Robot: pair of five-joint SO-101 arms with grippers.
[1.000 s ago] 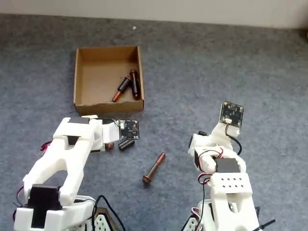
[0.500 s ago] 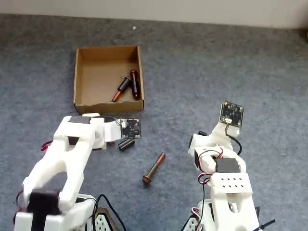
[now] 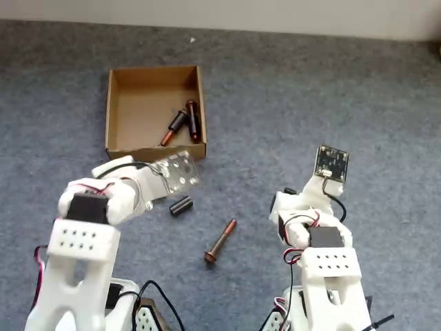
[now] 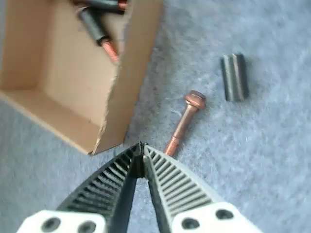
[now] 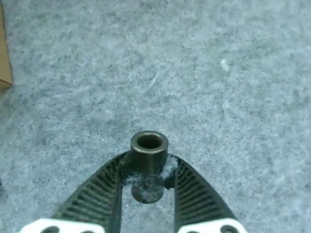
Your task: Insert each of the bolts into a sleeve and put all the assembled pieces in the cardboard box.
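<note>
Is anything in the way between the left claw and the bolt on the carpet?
Nothing visible. Bare carpet lies between the shut left gripper and the bolt; the loose sleeve and the cardboard box sit off to the sides.

I work over a grey carpet (image 3: 296, 103) with a short, mottled pile, which spreads to both sides and to the near edge of the high view. Along the carpet's far edge runs a pale band (image 3: 275, 12); I cannot tell whether it is wall or floor. A small white speck (image 3: 192, 40) lies on the carpet close to that far edge. My right wrist view shows a pale fleck (image 5: 223, 64) on the carpet, with a thin light fibre (image 5: 153, 80) near it.
</note>
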